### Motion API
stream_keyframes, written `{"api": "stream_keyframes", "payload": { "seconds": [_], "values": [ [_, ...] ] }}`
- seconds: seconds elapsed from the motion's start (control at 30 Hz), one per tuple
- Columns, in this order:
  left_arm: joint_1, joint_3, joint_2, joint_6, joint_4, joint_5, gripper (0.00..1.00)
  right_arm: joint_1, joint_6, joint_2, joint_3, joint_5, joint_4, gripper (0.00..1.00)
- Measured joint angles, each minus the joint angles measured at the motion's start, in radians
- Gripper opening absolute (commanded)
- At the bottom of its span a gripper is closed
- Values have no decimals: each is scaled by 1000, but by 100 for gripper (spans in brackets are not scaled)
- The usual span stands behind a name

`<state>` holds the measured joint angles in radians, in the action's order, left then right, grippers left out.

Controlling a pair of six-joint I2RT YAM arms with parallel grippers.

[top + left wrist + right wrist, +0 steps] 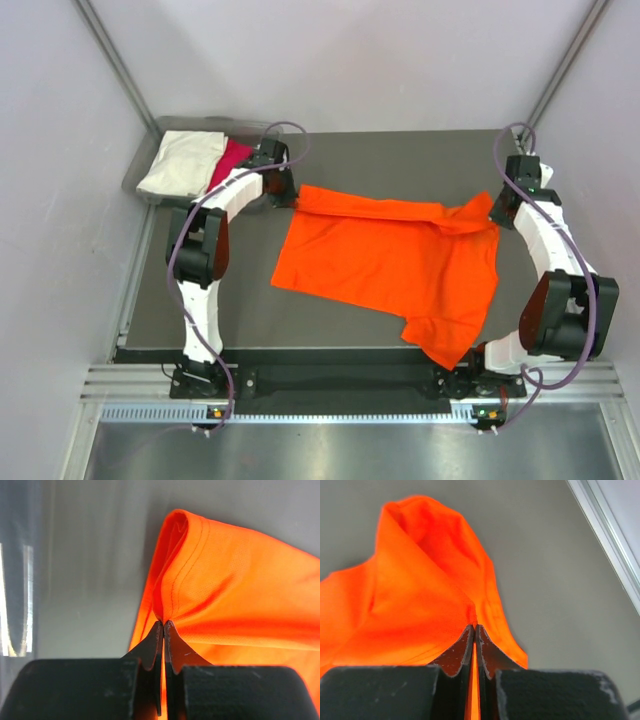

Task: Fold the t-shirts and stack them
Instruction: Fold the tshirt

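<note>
Orange cloth was spread across the middle of the dark table [400,150]. The orange t-shirt [390,262] was laid mostly flat, with its far edge turned over into a narrow band that ran between the two grippers. One sleeve was seen trailing toward the near edge of the table on the right side.

The left gripper [163,626] was clamped on the far left corner of the shirt. In the left wrist view its jaws were pressed together, a pinch of stitched hem was caught between the tips, and the fabric was drawn into a small peak beyond them. The right gripper [474,628] was likewise clenched on the far right corner, with orange cloth nipped between its tips and a rounded fold raised in front of them. The held right corner was lifted clear of the table; whether the left one was too could not be told.

At the far left corner a grey plastic bin [140,178] was seen. A cream-white t-shirt [180,163] was laid folded in it, and a magenta-pink t-shirt [232,158] was set touching its right side, partly hidden by the left arm.
</note>
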<state>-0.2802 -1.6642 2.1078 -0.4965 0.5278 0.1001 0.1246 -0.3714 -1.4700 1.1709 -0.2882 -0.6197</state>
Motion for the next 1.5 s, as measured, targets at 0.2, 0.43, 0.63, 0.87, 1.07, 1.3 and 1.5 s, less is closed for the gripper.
{"api": "stream_keyframes", "payload": {
  "seconds": [0.2, 0.43, 0.63, 0.87, 1.07, 1.3, 1.5],
  "values": [
    [0, -9, 26, 1, 28, 44, 0, 29, -8, -1, -45, -13, -25, 0],
    [0, -15, 76, 12, 61, 72, 0, 31, -8, -13, -65, -18, -43, 5],
    [0, -13, 76, 26, 60, 68, 0, 31, -8, -18, -85, -17, -70, 6],
    [0, -13, 76, 42, 60, 61, 0, 35, -42, -12, -158, 34, -75, 13],
    [-4, -13, 73, 45, 63, 40, 12, 36, -69, -2, -220, 104, -82, 54],
    [-39, -13, 26, 102, 110, -77, 45, 52, -38, 24, -132, 103, -111, 84],
    [-98, -13, -70, 121, 63, -119, 33, 90, 15, -76, 118, 91, -29, 75]
  ]
}}
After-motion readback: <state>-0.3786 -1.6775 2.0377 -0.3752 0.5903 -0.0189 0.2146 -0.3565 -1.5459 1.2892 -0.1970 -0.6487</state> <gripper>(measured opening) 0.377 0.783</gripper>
